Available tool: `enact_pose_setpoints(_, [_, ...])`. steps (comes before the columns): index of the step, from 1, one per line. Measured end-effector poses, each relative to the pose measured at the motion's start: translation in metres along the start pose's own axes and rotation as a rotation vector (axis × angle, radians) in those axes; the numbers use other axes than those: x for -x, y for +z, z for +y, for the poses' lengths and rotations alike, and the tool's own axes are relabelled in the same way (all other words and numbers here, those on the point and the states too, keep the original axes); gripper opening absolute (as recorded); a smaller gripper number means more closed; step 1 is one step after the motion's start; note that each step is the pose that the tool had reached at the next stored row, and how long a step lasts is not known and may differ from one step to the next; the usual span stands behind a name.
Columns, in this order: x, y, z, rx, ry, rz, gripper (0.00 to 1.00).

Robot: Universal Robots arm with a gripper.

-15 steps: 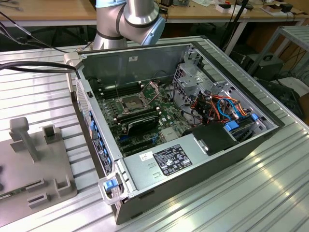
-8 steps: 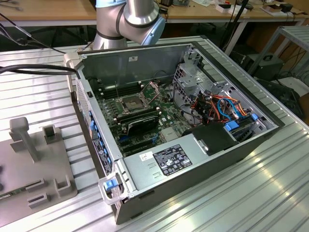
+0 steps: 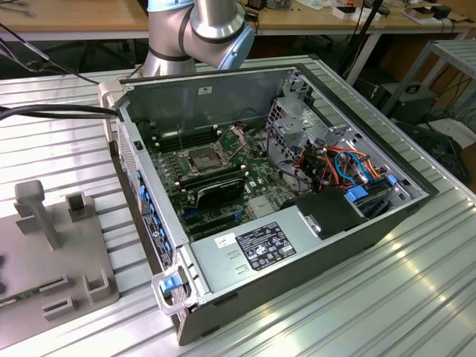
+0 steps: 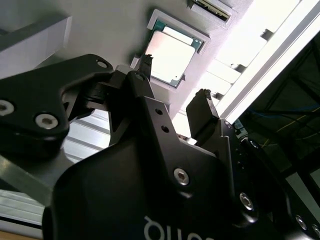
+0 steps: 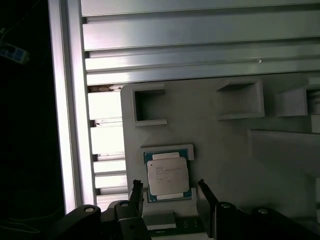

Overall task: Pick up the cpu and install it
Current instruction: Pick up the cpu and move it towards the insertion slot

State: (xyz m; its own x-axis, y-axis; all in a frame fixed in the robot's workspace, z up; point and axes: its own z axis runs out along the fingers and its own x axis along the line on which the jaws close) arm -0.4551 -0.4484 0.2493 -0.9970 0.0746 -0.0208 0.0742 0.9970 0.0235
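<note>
Black fingers point(image 5: 136, 192) of the tool point(image 5: 169, 196) stand wide apart and hold nothing. The tool hangs over the grey holder point(image 5: 220, 165). The cpu point(image 5: 168, 176) lies flat in its own pocket in the holder, under the gap between the fingers. I think this is the picking-up step, with the chip not grabbed yet. A good grab needs both fingers level beside the chip. Some other pockets point(image 5: 147, 107) in the holder hold nothing. Beside the holder on the metal desk point(image 3: 387, 297) sits the computer case point(image 3: 282, 186); its socket point(image 3: 202, 158) looks empty.
</note>
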Motion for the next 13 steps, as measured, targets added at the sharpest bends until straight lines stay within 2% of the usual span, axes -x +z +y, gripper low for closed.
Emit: enact_pose_setpoints(13, [-0.0001,0.0018,0.0000,0.0001,0.000,0.0000,0.56])
